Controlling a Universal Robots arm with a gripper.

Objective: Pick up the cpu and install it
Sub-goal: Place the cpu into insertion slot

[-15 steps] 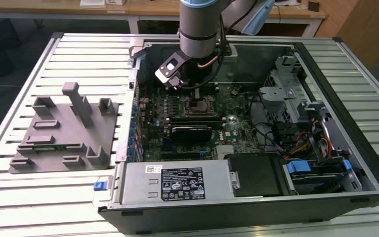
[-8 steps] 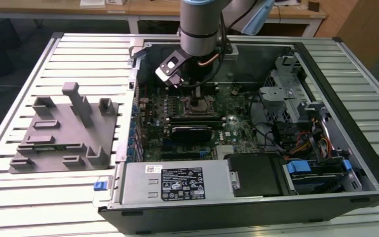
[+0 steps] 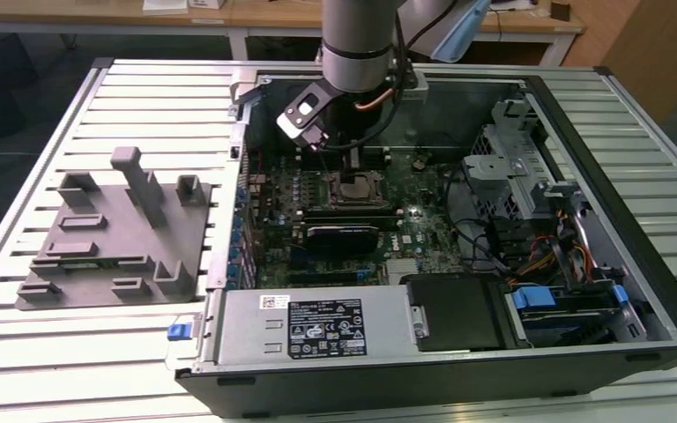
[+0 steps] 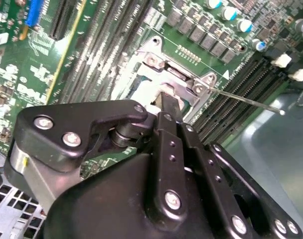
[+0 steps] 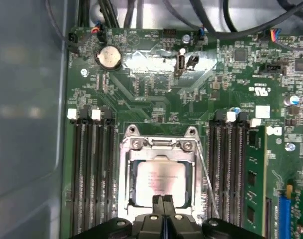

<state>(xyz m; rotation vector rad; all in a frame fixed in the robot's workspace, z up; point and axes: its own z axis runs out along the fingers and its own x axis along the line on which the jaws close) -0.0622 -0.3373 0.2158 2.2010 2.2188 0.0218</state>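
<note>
The cpu [image 5: 159, 180], a flat square chip with a silvery top, lies flat inside the open socket frame [image 5: 159, 144] on the green motherboard. It also shows in the exterior view [image 3: 358, 187], and part of it as a pale patch in the second wrist view [image 4: 145, 93]. My gripper [image 5: 164, 203] hangs straight over the socket inside the computer case [image 3: 345, 159]. Its two black fingers are pressed together, their tips at the cpu's edge [image 4: 169, 102]. Nothing shows between them. The arm's body hides part of the socket in the second wrist view.
The socket's thin metal lever [image 4: 246, 99] sticks out beside the memory slots [image 5: 91, 169]. A coin battery [image 5: 108, 57] sits further along the board. The power supply [image 3: 315, 326], drive cage [image 3: 515, 176] and case walls ring the board. A grey fixture [image 3: 115, 233] lies at the exterior view's left.
</note>
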